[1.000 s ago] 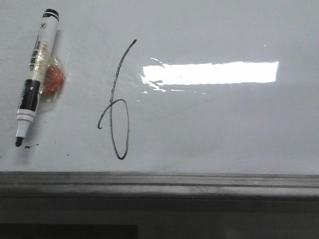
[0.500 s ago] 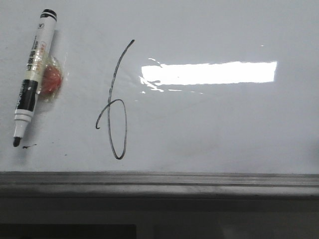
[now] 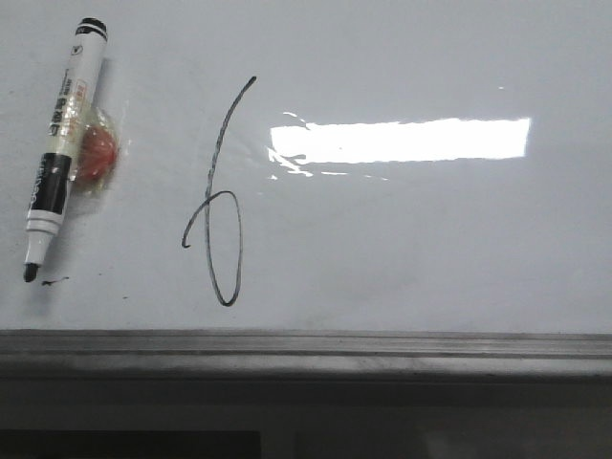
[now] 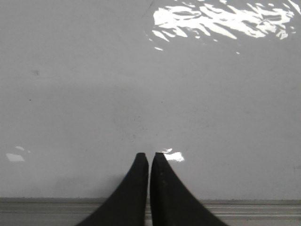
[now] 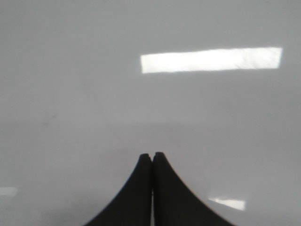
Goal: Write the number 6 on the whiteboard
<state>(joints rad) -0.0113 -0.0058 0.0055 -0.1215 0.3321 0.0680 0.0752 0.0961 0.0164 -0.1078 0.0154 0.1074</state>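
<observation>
The number 6 (image 3: 218,206) stands finished on the whiteboard (image 3: 430,249), left of centre. It and the uncapped marker (image 3: 59,153) drifted slightly left, perhaps only camera shake. Both grippers (image 4: 149,155) (image 5: 152,154) hold fingers together, empty.

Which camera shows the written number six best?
The front view: the number 6 appears whole on the whiteboard, beside the marker. Neither wrist view shows it; they show only bare board beyond the shut left gripper and right gripper.

Bright light glare (image 3: 400,140) (perhaps overhead).
</observation>
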